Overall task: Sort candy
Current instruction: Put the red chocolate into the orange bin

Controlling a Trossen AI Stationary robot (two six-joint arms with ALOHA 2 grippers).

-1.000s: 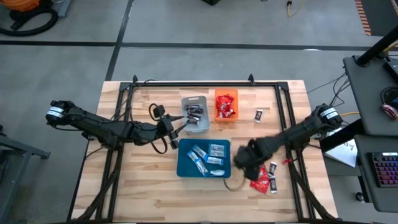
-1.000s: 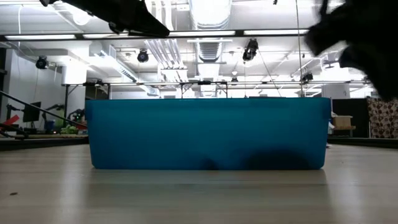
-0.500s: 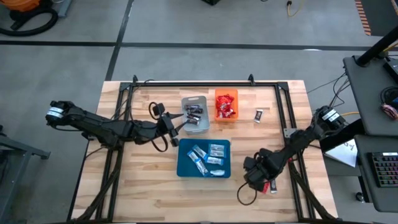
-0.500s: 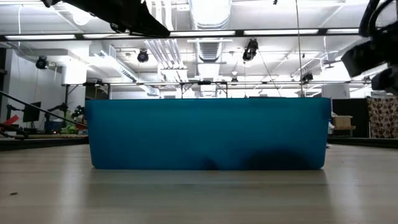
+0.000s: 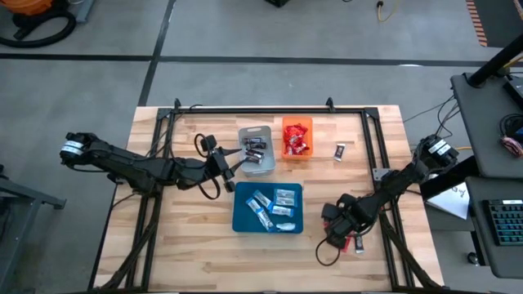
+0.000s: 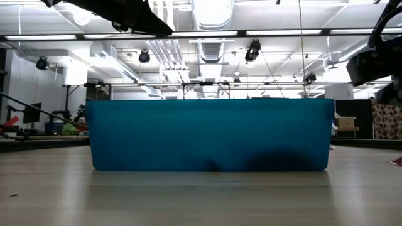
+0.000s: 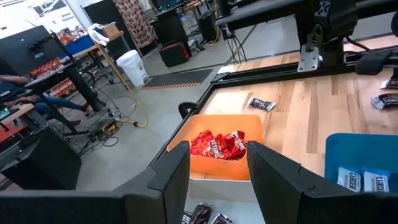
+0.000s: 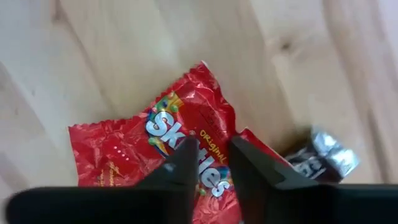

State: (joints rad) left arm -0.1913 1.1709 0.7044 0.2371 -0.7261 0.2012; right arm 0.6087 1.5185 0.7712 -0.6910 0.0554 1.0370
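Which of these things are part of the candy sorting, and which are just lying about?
Part of the job:
red packets under the right tool
dark mini bar loose on the table
blue-and-white bars in the blue tray
orange tray, grey tray
left tool by the grey tray

Just lying about:
white bin
keyboard

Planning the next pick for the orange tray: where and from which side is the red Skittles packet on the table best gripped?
Grip the red Skittles packet across its crinkled middle, coming straight down from above: it lies flat on the wood, leaving no edge to take from the side. The right end effector is already over it, jaws narrow. Keep clear of the dark mini bar at its corner.
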